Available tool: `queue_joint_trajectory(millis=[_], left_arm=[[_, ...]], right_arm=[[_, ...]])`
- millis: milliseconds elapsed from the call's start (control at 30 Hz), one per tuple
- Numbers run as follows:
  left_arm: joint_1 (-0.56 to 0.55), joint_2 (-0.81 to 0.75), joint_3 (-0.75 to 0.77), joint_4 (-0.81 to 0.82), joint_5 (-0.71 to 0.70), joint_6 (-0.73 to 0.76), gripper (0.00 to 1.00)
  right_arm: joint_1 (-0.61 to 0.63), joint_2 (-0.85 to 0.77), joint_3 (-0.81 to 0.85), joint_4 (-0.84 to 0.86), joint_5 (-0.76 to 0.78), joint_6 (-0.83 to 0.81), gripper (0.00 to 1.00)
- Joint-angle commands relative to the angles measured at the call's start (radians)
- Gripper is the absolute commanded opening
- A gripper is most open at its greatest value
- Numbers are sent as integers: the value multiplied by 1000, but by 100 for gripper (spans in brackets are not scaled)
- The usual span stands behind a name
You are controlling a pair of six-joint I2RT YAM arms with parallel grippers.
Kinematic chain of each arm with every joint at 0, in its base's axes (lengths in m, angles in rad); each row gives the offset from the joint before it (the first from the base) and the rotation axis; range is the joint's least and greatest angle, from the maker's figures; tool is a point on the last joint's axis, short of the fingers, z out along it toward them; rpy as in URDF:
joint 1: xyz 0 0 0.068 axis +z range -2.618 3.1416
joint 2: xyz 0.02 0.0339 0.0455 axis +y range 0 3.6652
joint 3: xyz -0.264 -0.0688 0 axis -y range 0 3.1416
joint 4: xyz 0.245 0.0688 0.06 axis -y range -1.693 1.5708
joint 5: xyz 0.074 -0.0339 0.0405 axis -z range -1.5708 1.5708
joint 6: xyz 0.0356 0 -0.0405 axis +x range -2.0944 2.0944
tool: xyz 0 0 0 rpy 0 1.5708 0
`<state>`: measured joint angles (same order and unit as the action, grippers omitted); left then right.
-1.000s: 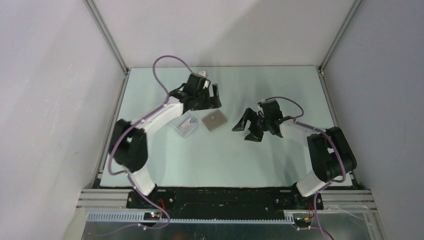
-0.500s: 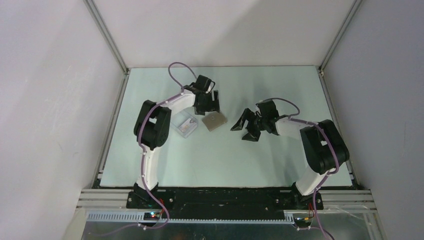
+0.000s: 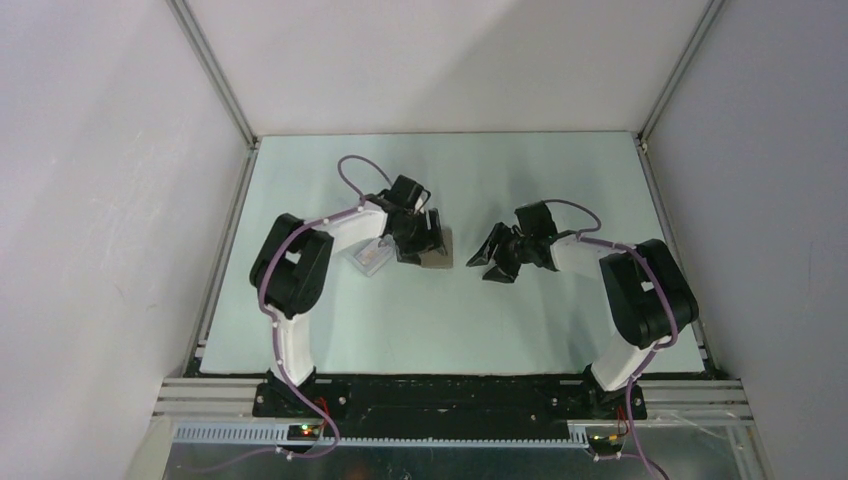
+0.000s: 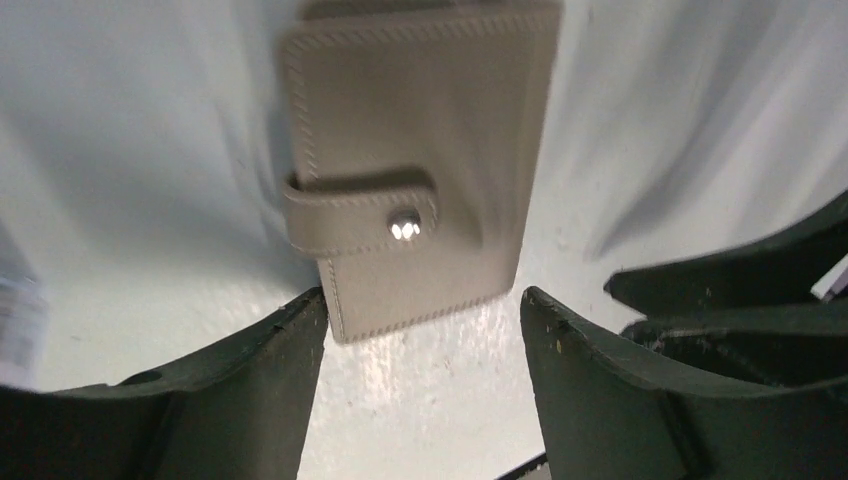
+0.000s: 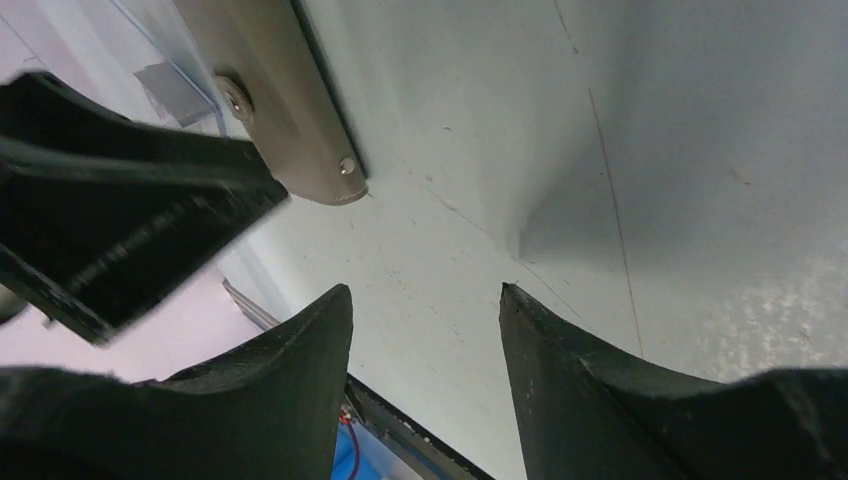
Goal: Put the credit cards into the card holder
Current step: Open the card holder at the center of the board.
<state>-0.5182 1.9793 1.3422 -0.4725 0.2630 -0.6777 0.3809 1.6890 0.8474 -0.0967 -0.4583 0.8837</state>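
Note:
The card holder (image 4: pixel 420 170) is a grey-brown wallet, folded shut with its tab snapped, flat on the table. In the top view my left gripper (image 3: pixel 422 248) hangs right over the card holder (image 3: pixel 440 259) and hides most of it. In the left wrist view the left gripper (image 4: pixel 422 296) is open, and the wallet's near edge lies just beyond the fingertips, close to the left one. The credit cards (image 3: pixel 373 252) lie inside a clear plastic box (image 3: pixel 367 260) left of the wallet. My right gripper (image 3: pixel 490 262) is open and empty, low over the table to the wallet's right, pointing at it (image 5: pixel 270 110).
The right wrist view shows the left gripper's black fingers (image 5: pixel 110 220) next to the wallet and the clear box (image 5: pixel 160 60) behind it. The right gripper's fingers (image 4: pixel 740 300) show at the right edge of the left wrist view. Enclosure walls stand at the table's left, right and back.
My left gripper has swung from behind the wallet down over it, its elbow folding inward. My right gripper has sunk slightly, its fingers closing a little. The wallet seems to have shifted a little nearer.

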Motion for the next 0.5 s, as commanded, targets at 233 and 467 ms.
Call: queue_joint_trajectory(millis=[233, 467], left_arm=[[-58, -93, -106, 119, 53, -126, 72], [-35, -158, -166, 109, -79, -142, 79]], right_arm=[[7, 81, -28, 276, -65, 76, 57], [-10, 164, 122, 193, -25, 40, 55]])
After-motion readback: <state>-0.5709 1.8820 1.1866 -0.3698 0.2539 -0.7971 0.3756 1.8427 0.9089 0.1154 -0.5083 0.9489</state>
